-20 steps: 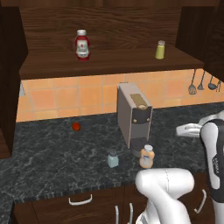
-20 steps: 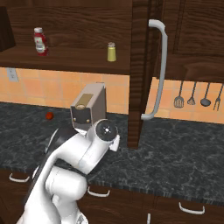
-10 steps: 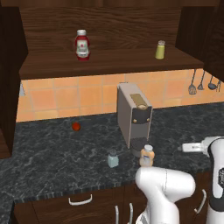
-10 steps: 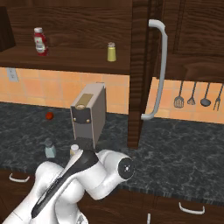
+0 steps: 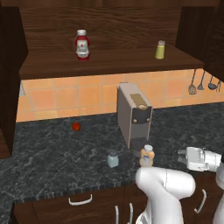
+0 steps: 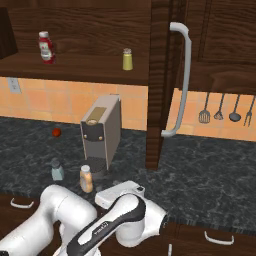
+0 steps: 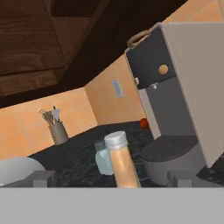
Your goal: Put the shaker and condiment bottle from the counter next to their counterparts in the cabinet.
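The peach-orange condiment bottle stands on the dark counter in front of the coffee machine. The pale blue-grey shaker stands just left of it. In the hand view the condiment bottle rises between my two spread fingertips, with the shaker behind it. My gripper is open, low over the counter, right of the bottle and not touching it. On the cabinet shelf stand the red sauce bottle and the yellow-green shaker.
A grey coffee machine stands right behind the bottle. A small red object lies further left. The open cabinet door with its long handle hangs to the right, and utensils hang on the wall.
My arm has swung down and the hand has sunk toward the counter, level with the condiment bottle. The bottles and shakers have not moved.
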You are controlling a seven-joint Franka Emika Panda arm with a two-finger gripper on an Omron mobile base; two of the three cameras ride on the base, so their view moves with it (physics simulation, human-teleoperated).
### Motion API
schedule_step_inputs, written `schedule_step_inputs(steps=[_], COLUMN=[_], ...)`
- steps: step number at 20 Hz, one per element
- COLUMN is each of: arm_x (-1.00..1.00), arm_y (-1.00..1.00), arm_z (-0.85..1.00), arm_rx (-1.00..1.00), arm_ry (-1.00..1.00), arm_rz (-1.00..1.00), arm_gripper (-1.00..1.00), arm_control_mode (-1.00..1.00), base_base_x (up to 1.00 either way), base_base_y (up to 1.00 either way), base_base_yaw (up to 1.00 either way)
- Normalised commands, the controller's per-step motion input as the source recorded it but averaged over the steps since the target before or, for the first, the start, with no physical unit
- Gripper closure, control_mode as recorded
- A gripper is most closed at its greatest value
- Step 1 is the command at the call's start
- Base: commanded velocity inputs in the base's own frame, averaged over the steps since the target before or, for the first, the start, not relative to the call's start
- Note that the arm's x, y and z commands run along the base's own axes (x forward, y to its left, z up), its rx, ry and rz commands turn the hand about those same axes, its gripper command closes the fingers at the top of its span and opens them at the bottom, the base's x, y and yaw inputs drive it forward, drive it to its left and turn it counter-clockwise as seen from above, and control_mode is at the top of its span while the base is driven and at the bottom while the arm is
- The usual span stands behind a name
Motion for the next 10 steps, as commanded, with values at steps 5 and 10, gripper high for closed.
schedule_step_inputs(steps=[5, 10], arm_x=[0.0, 0.0], arm_y=[-0.2, 0.01], arm_z=[0.05, 0.44], arm_rx=[0.04, -0.21], arm_ry=[-0.07, -0.02], arm_rz=[0.11, 0.0], arm_gripper=[-1.0, -1.0], arm_control_mode=[-1.0, -1.0], base_base_x=[0.0, 0.0], base_base_y=[0.0, 0.0], base_base_yaw=[0.0, 0.0])
